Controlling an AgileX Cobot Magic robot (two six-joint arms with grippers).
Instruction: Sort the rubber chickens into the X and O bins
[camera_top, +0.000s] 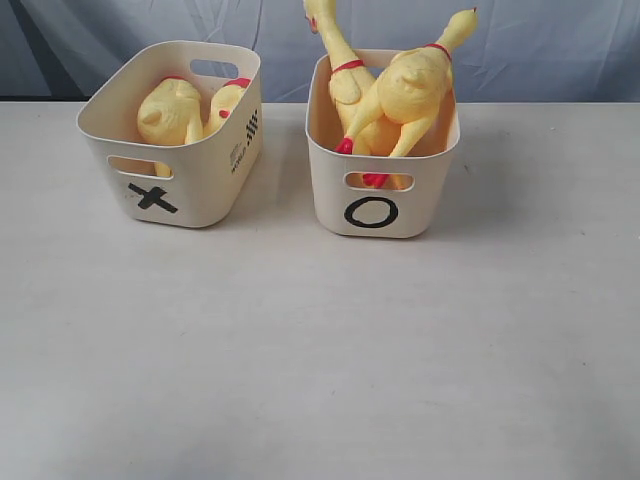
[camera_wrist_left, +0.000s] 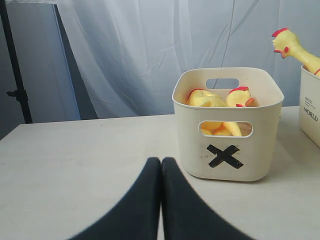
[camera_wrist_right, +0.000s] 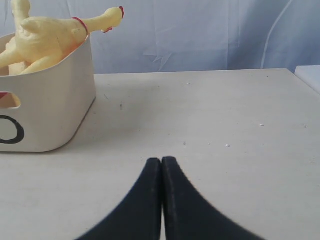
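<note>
Two yellow rubber chickens (camera_top: 180, 112) lie inside the cream X bin (camera_top: 200, 190) at the back left; their red combs show over its rim in the left wrist view (camera_wrist_left: 220, 98). Two more chickens (camera_top: 405, 95) stand crossed in the O bin (camera_top: 420, 205) at the back middle, necks sticking out above it. The left gripper (camera_wrist_left: 161, 160) is shut and empty, well above the table in front of the X bin (camera_wrist_left: 260, 150). In the right wrist view the right gripper (camera_wrist_right: 161, 160) is shut and empty, to the side of the O bin (camera_wrist_right: 55, 120). Neither gripper appears in the exterior view.
The pale table (camera_top: 320, 350) stretches bare in front of both bins. A grey-white curtain (camera_top: 540, 45) hangs behind the table. A black stand pole (camera_wrist_left: 12, 65) rises at the table's far edge in the left wrist view.
</note>
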